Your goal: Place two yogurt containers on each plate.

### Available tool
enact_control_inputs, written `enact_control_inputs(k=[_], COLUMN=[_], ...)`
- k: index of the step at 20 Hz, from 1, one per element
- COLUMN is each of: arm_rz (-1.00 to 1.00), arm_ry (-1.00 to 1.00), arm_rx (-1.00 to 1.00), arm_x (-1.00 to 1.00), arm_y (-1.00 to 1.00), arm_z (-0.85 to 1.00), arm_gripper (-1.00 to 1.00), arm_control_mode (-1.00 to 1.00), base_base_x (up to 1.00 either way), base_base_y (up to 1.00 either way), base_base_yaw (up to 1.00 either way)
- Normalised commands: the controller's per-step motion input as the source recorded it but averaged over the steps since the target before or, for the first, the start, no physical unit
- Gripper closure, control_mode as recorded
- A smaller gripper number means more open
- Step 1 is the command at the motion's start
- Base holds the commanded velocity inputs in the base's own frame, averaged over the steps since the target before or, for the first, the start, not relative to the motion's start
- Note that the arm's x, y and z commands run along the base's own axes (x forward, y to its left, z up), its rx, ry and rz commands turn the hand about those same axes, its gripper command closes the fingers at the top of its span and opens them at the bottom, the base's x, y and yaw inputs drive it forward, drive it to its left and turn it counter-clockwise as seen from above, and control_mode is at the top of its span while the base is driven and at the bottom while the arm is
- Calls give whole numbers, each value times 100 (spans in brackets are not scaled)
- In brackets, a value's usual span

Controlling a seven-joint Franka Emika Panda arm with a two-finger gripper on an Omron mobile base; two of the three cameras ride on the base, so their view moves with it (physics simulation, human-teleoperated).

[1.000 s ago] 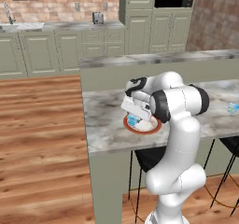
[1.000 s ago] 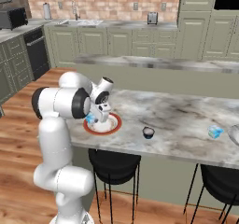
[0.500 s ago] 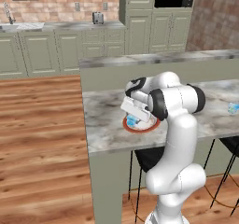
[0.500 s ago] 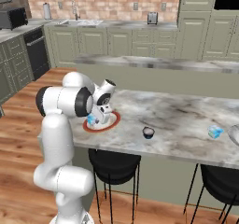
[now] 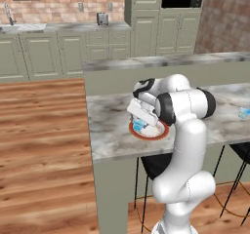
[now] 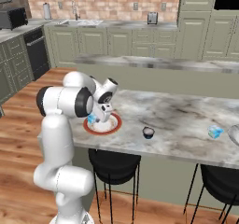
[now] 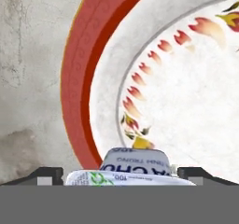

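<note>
- Gripper (image 7: 119,174) low over the red-rimmed plate (image 7: 77,87), jaws spread wide, gripping nothing
- Yogurt container (image 7: 133,169) sits between the fingertips (image 7: 44,175), both off its sides; it rests on the plate's left side, which way up I cannot tell
- From the right base camera, the container's blue label (image 6: 91,119) shows on that plate (image 6: 113,127)
- Farther along the counter (image 6: 177,120): a dark small bowl (image 6: 148,132), then another yogurt container (image 6: 215,132), lying on its side

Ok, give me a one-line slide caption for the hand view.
Open gripper straddling a yogurt container set on the red-rimmed plate, marble counter beside it.
</note>
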Motion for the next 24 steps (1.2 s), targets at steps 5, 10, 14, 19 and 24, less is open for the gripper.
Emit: enact_control_inputs(k=[5, 10, 14, 19, 24], arm_rz=[-1, -5, -15, -14, -7], arm_ry=[0, 7, 11, 11, 11], arm_rx=[0, 0, 0, 0, -3], arm_x=[-9, -9, -20, -25, -15], arm_y=[0, -1, -12, -31, -47], arm_z=[32, 37, 23, 21, 21], arm_gripper=[-100, -100, -100, -100, -100], arm_control_mode=[-100, -100, -100, -100, -100], base_base_x=[0, 0, 0, 0, 0], base_base_y=[0, 0, 0, 0, 0], base_base_yaw=[0, 0, 0, 0, 0])
